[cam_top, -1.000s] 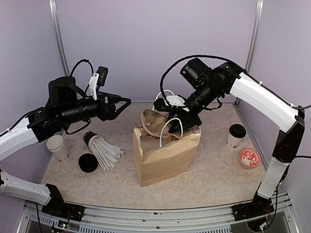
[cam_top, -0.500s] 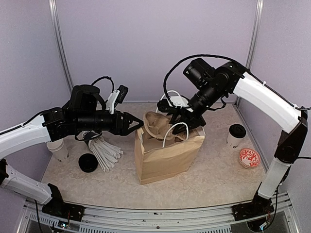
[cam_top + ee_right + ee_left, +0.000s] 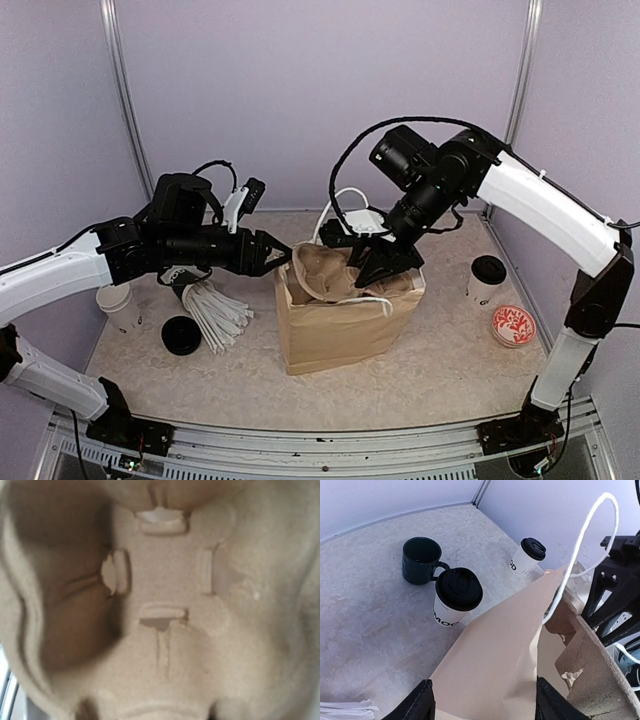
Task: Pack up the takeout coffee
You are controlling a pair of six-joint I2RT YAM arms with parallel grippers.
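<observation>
The left gripper (image 3: 272, 256) reaches in from the left, and its tips are just at the upper left edge of the brown paper bag (image 3: 335, 330), which stands upright in the middle of the table (image 3: 440, 370). In the left wrist view its two fingers (image 3: 420, 705) are spread wide with the wall of the bag in front of them, and they clamp nothing. The right gripper (image 3: 375, 265) comes down from the right into the open mouth of the bag, where a molded pulp carrier (image 3: 165, 580) sits. This carrier fills the whole right wrist view, so the fingers do not show there, and I cannot tell how far this gripper is open or if it holds the carrier. One white handle (image 3: 580, 545) of the bag stands up in a loop next to it. The takeout coffee is all outside the bag. The first takeout cup (image 3: 455, 605), white with a black lid, stands behind the bag, just beside a dark green mug (image 3: 420, 566). The second takeout cup (image 3: 487, 280) stands well to the right of the bag, near a round red patterned object (image 3: 513, 325). On the left side a lidless white cup (image 3: 118, 303) stands near a loose black lid (image 3: 181, 335), and a black cup of white straws (image 3: 208, 302) lies on its side between them and the bag.
</observation>
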